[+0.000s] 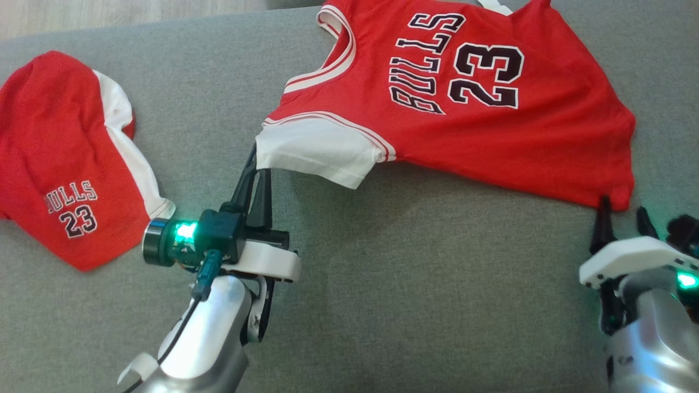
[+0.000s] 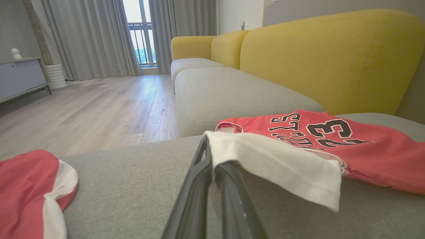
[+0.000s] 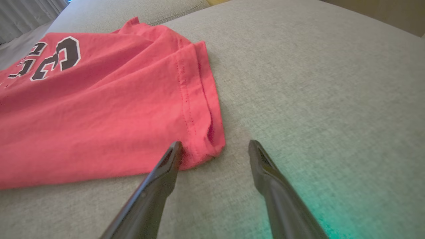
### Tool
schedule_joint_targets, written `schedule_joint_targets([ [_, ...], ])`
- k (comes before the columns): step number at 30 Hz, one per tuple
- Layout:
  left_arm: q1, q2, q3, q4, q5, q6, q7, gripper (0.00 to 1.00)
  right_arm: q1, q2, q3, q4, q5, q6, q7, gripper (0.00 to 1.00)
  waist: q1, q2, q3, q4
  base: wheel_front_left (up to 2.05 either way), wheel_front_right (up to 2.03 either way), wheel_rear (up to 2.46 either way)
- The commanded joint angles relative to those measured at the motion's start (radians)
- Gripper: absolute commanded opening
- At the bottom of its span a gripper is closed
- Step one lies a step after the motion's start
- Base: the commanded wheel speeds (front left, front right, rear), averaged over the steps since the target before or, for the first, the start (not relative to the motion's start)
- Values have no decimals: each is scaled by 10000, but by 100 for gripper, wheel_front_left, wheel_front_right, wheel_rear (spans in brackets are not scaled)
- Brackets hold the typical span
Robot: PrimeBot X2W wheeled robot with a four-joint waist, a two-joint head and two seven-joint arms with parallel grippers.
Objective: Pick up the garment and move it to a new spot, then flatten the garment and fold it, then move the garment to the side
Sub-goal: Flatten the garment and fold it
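The garment [image 1: 491, 125] is a red jersey printed BULLS 23 with white sleeves, spread on the grey sofa seat [image 1: 382, 273]. My left gripper [image 1: 258, 158] is shut on the corner of its white sleeve [image 2: 275, 162], lifting it slightly off the cushion; in the left wrist view the gripper [image 2: 209, 152] pinches the sleeve's edge. My right gripper [image 1: 622, 210] stands open at the jersey's lower hem corner [image 3: 202, 146]. Its left finger [image 3: 172, 156] touches the hem edge, and the right finger [image 3: 259, 156] rests over bare cushion.
A second red and white BULLS 23 garment [image 1: 65, 158] lies crumpled at the left of the seat. Yellow backrests [image 2: 332, 56] and another grey cushion [image 2: 232, 93] stand beyond, with wooden floor [image 2: 83, 109] to the left.
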Motion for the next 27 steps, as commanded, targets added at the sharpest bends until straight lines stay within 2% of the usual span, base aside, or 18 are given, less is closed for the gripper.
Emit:
schedule_joint_targets([
  [1,-68,99,459,-368,110,-67,-92,0,-421,-41,429,12,52,-7,-129,100,0,0,28,-26,0,0,0],
  [5,-8,36,649,-376,221,-178,-92,0,-700,-41,710,578,142,-7,-103,100,0,0,81,-40,0,0,0],
  [6,2,27,697,-373,247,-208,-92,0,-769,-41,795,741,213,-7,-58,88,0,0,89,-41,0,0,0],
  [7,9,20,747,-366,271,-236,-93,0,-834,-41,866,886,274,-7,-36,29,0,0,95,-43,0,0,0],
  [8,18,15,798,-359,297,-260,-93,0,-892,-41,925,1005,296,-7,-42,0,0,0,96,-45,0,0,0],
  [13,99,18,1089,-322,397,-346,-93,0,-1106,-41,1166,1250,364,-7,-431,0,0,0,1,-86,0,0,0],
  [18,242,45,1380,-374,449,-373,-93,0,-1171,-41,1498,958,447,-7,-823,0,0,0,-170,-224,0,0,0],
  [22,375,124,1654,-608,549,-437,-93,0,-1149,-41,1689,178,471,-7,-1042,0,0,0,-351,-414,0,0,0],
  [27,511,257,1955,-1036,741,-535,-93,0,-965,-123,1941,-1413,298,-7,-1120,0,0,0,-609,-637,0,0,0],
])
